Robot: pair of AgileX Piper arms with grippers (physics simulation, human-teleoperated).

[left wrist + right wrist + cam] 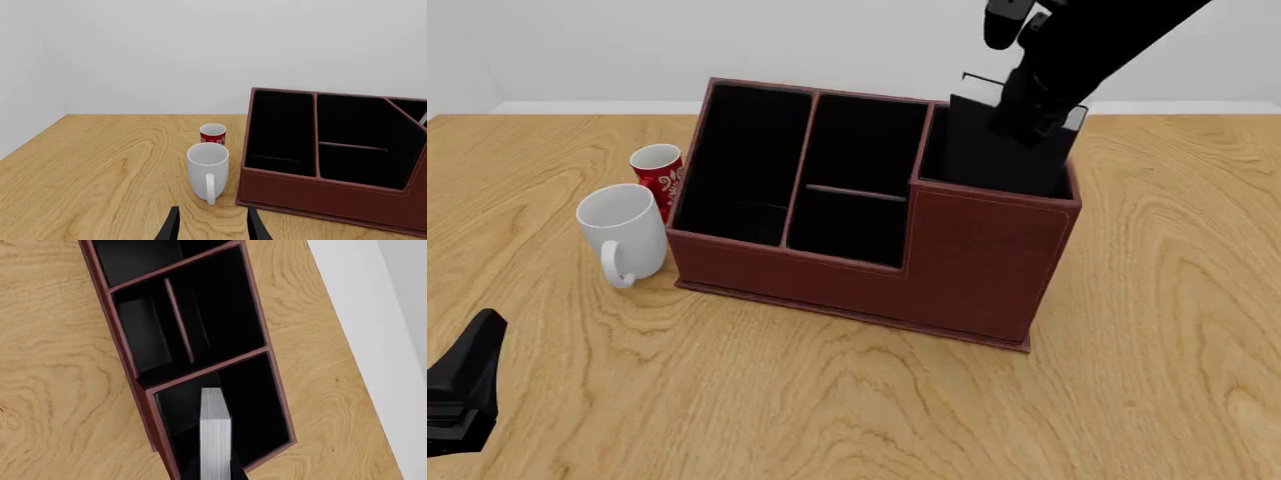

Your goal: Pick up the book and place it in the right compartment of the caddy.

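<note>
A light wooden table [1174,330] with bold oak-like grain fills most of the scene. Behind its far edge rises a plain, pale grey-white wall [200,50], bare and evenly lit. A second wall [27,75] seems to meet it at a corner, though the seam is faint.

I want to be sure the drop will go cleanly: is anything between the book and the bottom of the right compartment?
Nothing visible. The right gripper holds the book upright, its lower part already inside the right compartment of the caddy. The black lining beside the book shows no other item, though the floor under it is hidden.
</note>
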